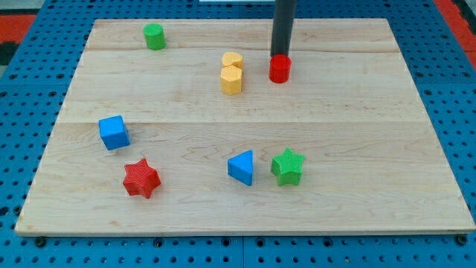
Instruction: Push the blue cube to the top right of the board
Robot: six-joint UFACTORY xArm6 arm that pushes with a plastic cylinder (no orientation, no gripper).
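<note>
Zero contact with blue cube (114,132) yet: sits at view's left, mid-board. No gripper, nothing held; my tip (280,56) behind red cylinder (280,69), right up close. Approach step; next, get to cube's lower-left.

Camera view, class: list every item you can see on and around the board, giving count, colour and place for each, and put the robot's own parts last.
green cylinder: one, green, near the board's top left.
yellow blocks: two, yellow, touching, upper middle; the upper looks heart-shaped, the lower hexagonal.
red cylinder: one, red, upper middle, to the view's right of the yellow pair.
blue cube: one, blue, left side, mid-height.
red star: one, red, lower left, below the cube.
blue triangle: one, blue, lower middle.
green star: one, green, right beside the triangle.
wooden board: one, light wood, on a blue pegboard.
my tip: one dark rod, directly behind the red cylinder, far from the blue cube.
</note>
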